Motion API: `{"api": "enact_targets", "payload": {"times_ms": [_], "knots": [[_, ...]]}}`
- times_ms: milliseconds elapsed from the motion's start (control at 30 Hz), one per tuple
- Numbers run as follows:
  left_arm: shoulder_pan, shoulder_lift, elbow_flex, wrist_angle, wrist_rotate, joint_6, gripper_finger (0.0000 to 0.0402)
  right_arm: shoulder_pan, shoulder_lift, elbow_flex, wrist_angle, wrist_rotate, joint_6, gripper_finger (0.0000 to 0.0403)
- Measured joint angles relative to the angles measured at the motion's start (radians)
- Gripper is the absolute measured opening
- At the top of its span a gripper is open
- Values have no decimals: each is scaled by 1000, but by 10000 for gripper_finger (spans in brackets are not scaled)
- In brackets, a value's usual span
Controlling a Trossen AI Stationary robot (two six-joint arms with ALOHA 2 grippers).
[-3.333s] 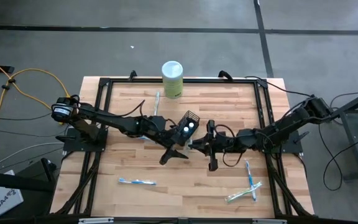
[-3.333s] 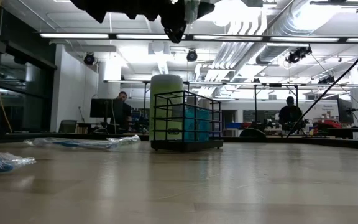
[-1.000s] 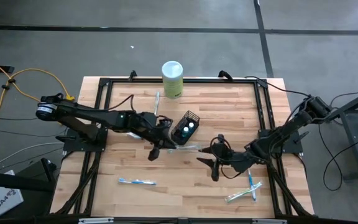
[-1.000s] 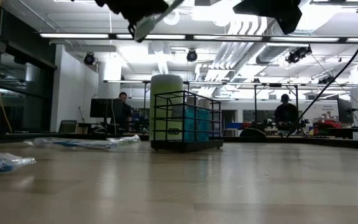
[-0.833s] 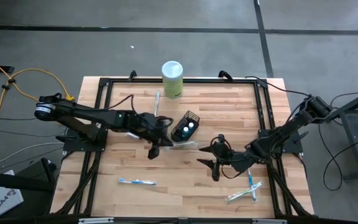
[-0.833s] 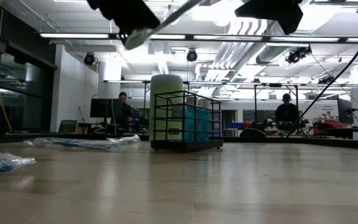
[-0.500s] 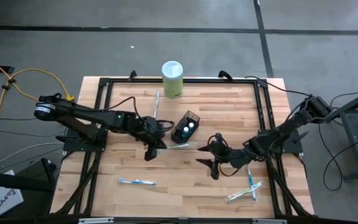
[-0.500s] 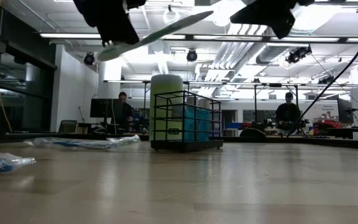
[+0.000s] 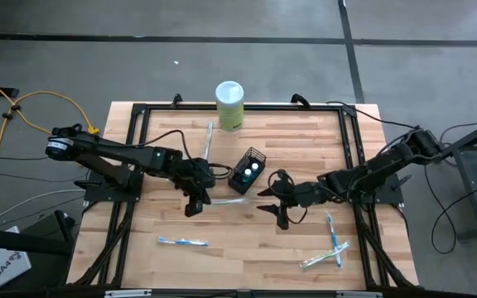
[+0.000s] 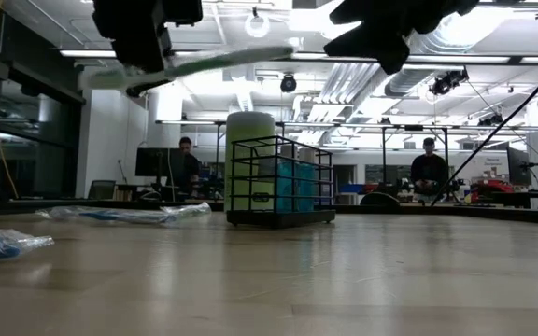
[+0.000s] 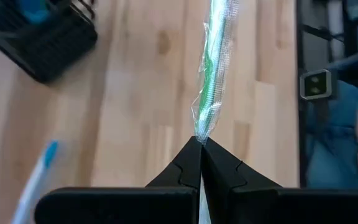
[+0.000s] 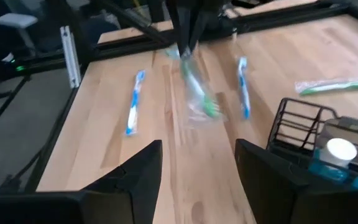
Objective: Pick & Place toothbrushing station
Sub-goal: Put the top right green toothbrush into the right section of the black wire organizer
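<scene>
A wrapped green toothbrush (image 11: 211, 74) is pinched by the left gripper (image 9: 195, 199), its long axis pointing right toward the spread-fingered right gripper (image 9: 277, 209); the mesh holder (image 9: 248, 170) lies just beyond.

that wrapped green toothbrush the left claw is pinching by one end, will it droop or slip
Probably stiff: held by one end in the left claw, the green toothbrush juts out straight in the low view. Its crinkled clear wrapper looks slick, so it may slide. Likely light.
</scene>
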Motion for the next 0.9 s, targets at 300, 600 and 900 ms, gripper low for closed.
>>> {"api": "enact_targets", "payload": {"times_ms": [300,600,900], "knots": [[1,16,1,-6,64,-9,1,-69,9,1,-10,-135,-64,192],[30,53,19,-4,129,-1,1,-120,20,2,25,-235,-76,192],[94,126,50,-24,266,49,1,-128,96,2,82,-315,-71,193]]}}
